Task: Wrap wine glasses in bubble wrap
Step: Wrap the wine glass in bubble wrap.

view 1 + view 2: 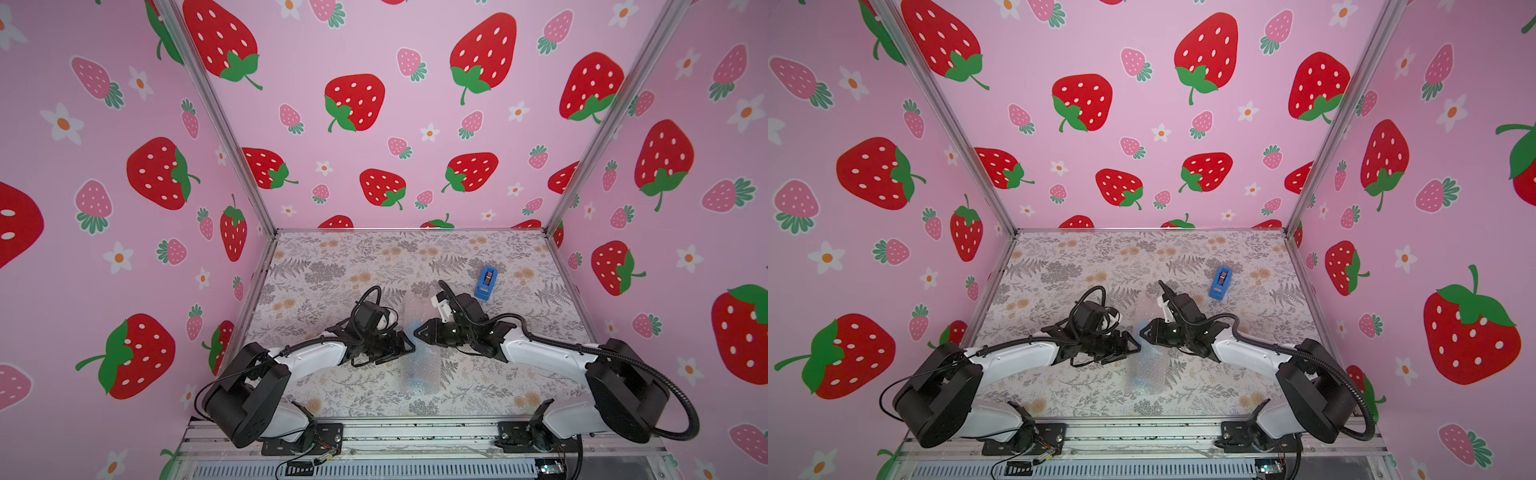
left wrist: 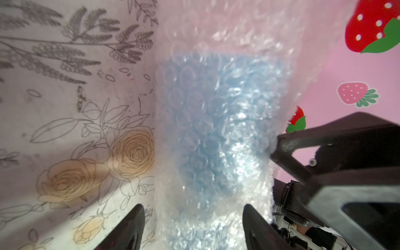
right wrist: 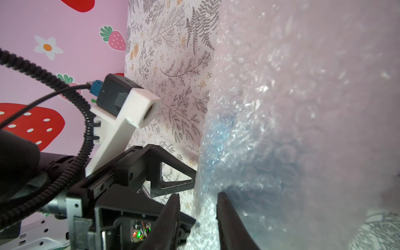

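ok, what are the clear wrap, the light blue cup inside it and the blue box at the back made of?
Clear bubbled sheet: thin plastic film, glossy; round air cells and glints show. Light blue tapered goblet: probably opaque plastic, even solid colour; finish hidden by wrap. Bright blue boxy tape dispenser: looks like moulded hard plastic; too small to judge finish.
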{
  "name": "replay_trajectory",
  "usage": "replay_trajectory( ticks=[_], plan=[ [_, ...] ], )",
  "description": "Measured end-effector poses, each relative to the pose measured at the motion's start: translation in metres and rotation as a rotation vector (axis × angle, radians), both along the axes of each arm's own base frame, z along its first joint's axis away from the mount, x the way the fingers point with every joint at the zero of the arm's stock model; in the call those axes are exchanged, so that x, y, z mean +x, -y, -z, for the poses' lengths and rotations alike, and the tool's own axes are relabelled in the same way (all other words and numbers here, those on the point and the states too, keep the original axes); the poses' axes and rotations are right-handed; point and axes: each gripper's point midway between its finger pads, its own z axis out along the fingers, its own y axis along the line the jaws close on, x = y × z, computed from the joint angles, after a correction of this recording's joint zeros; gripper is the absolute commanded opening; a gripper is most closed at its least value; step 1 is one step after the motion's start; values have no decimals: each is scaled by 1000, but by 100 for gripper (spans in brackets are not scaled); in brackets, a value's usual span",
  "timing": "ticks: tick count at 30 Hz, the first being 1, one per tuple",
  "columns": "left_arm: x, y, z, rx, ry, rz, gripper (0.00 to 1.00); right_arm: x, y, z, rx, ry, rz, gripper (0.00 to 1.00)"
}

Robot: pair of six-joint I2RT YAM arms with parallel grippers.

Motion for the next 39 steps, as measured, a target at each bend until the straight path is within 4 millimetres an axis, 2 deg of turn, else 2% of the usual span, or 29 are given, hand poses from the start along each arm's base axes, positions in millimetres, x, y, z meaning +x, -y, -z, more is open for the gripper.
replay_trajectory(
  ticks=[3, 6, 13, 25, 30, 34, 39],
  plan=[
    [0, -3, -8, -19, 21, -8, 86, 1, -3, 0, 8, 2, -4, 32],
    [-5, -7, -10, -33, 33, -16, 99, 1, -5, 0, 15, 1, -7, 32],
    [-15, -7, -2, -49, 24, -1, 99, 1, -6, 0, 18, 0, -5, 32],
    [-13, -4, -19, -105, 77, 12, 99, 1, -6, 1, 19, -5, -1, 31],
    [-23, 13, -5, -72, 52, 67, 100, 1, -6, 1, 19, -6, -1, 32],
    [-27, 19, 12, -30, 31, 88, 86, 1, -6, 1, 18, -6, -1, 31],
    [-24, 17, 16, -6, 52, 81, 64, 1, -5, 0, 17, -6, -1, 34]
  ],
)
